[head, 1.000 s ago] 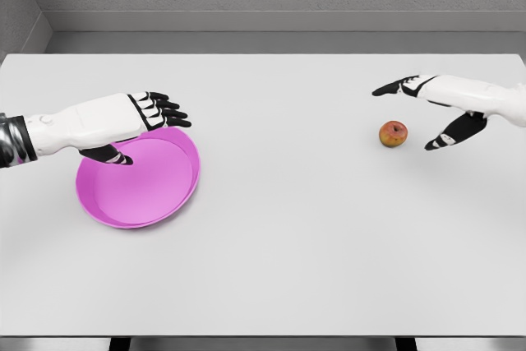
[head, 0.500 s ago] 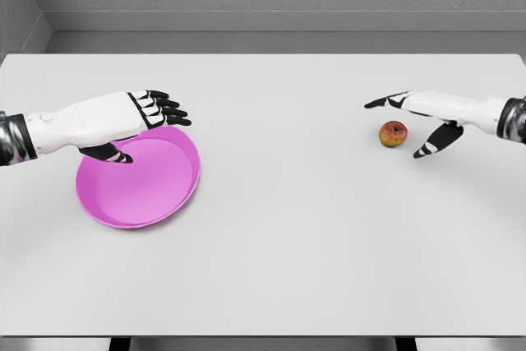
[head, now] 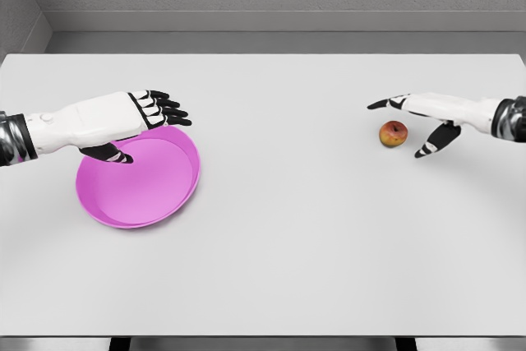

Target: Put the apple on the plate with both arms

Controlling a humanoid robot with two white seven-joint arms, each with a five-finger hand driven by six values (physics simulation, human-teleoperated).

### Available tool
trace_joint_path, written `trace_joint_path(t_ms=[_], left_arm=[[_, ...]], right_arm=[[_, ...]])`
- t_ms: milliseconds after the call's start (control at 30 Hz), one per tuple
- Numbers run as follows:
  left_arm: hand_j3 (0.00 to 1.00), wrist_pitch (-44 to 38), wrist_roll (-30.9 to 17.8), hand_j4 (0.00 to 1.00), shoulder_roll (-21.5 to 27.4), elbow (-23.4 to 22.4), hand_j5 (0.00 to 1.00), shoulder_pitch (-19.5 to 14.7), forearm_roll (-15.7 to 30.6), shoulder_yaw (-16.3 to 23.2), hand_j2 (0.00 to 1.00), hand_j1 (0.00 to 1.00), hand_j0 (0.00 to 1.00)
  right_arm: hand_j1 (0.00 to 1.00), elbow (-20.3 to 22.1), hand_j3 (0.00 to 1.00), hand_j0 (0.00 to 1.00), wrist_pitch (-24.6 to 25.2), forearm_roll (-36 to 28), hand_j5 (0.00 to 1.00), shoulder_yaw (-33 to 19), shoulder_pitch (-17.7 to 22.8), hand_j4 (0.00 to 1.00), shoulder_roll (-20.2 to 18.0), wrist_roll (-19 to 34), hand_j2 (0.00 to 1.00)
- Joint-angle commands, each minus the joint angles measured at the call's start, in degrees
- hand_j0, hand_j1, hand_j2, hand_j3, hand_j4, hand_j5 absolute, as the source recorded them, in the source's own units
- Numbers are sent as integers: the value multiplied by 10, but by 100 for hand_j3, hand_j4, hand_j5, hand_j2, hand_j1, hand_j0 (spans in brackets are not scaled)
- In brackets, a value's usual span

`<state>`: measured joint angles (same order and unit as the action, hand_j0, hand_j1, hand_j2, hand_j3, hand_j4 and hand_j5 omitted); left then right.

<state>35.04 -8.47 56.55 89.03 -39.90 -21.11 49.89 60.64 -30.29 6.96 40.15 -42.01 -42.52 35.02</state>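
Table (head: 271,269): white, flat, fills most of the head view; it carries the plate and the apple, which lie well apart.
Plate (head: 136,203): pink, round, shallow, on the left half of the table. Same position as half a second ago.
Left hand (head: 144,117): above the far rim of the plate, palm down, fingers extended toward the right, thumb hanging down over the plate's inner wall. Released, grasping nothing. No visible change from the earlier frame.
Right hand (head: 427,117): enters from the right edge, just beside the apple on its right. Spread wide and grasping nothing: forefinger stretched to the left beyond the far side of the apple, thumb angled down toward the near right side. Contact with the apple cannot be seen. Compared with half a second ago, the hand sits marginally further right; pose otherwise unchanged.
Apple (head: 394,133): red and yellow, resting on the table on the right half, between forefinger and thumb. Near round, no clear long axis; stem hollow faces up. Unmoved since the earlier frame.
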Motion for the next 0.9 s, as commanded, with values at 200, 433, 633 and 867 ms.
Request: trace_joint_path(t_ms=[200,433,633,867], left_arm=[[100,0,-15,100,-7,-1,100,0,4,-1,100,100,100],[100,0,-15,100,-7,-1,100,0,4,-1,100,100,100],[100,0,-15,100,-7,-1,100,0,4,-1,100,100,100],[100,0,-15,100,-8,-1,100,0,4,-1,100,100,100]], right_arm=[[100,-35,100,100,1,16,100,0,-8,100,29,0,100],[100,-50,100,100,2,33,100,-1,-14,100,33,0,100],[100,-65,100,100,3,52,100,-1,-18,100,39,0,100],[96,-73,96,96,3,53,96,0,-21,96,46,0,96]])
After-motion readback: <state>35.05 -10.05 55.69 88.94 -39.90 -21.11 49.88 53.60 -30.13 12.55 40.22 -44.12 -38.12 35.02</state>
